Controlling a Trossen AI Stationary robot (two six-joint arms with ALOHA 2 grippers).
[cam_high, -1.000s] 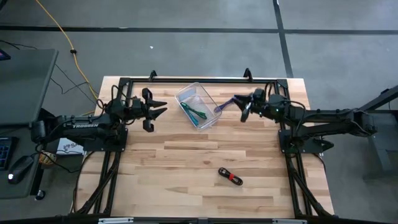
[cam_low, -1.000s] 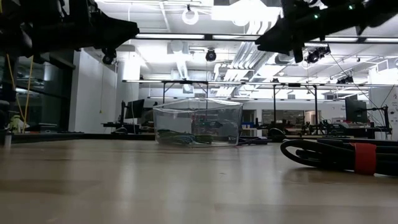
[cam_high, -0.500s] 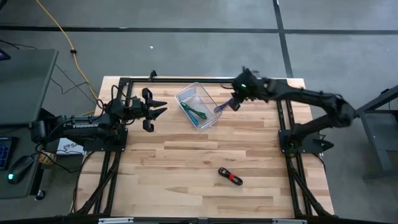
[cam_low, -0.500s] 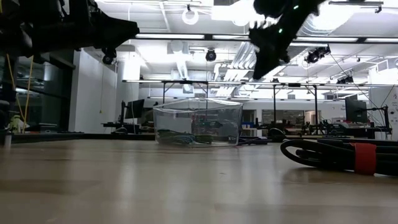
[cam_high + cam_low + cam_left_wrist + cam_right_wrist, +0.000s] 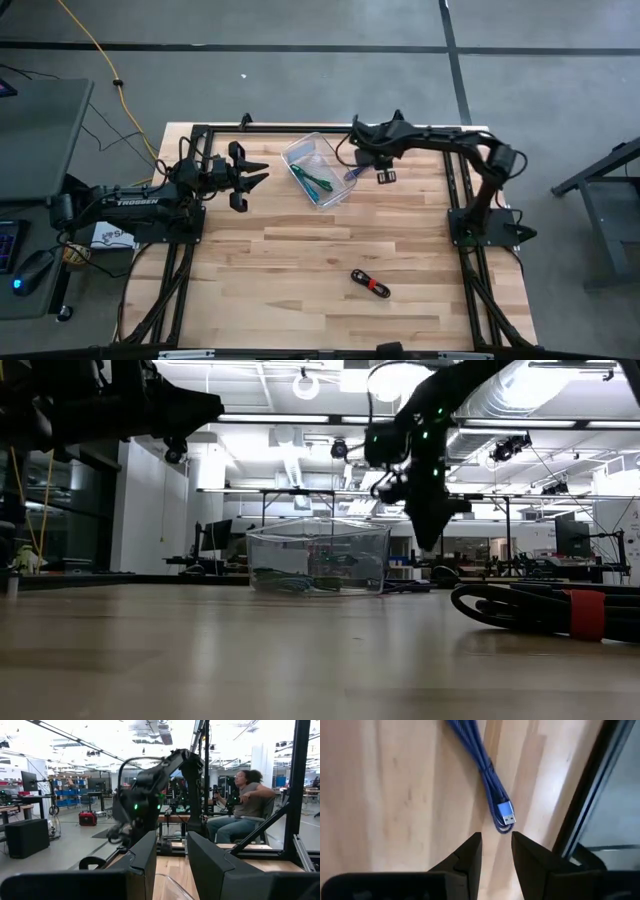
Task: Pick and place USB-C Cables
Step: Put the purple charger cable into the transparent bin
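Cables sit in 3 spots around the bin (image 5: 316,150): the green cable (image 5: 318,184) and teal cable (image 5: 304,174) lie inside it, the purple cable (image 5: 354,173) lies on the table (image 5: 300,260) just beside the bin's right side, and the black cable (image 5: 370,284) with its red band lies well apart from the bin, toward the table's near edge. The right gripper (image 5: 364,160) hangs just right of the bin, directly above the purple cable. Its wrist camera shows the 2 fingers (image 5: 466,862) parted by a narrow gap and holding nothing, the cable's plug end (image 5: 506,815) lying just beyond their tips. The left gripper (image 5: 255,174) waits to the left of the bin, fingers apart and empty. Far behind the bin a seated person (image 5: 239,802) is visible in the room.
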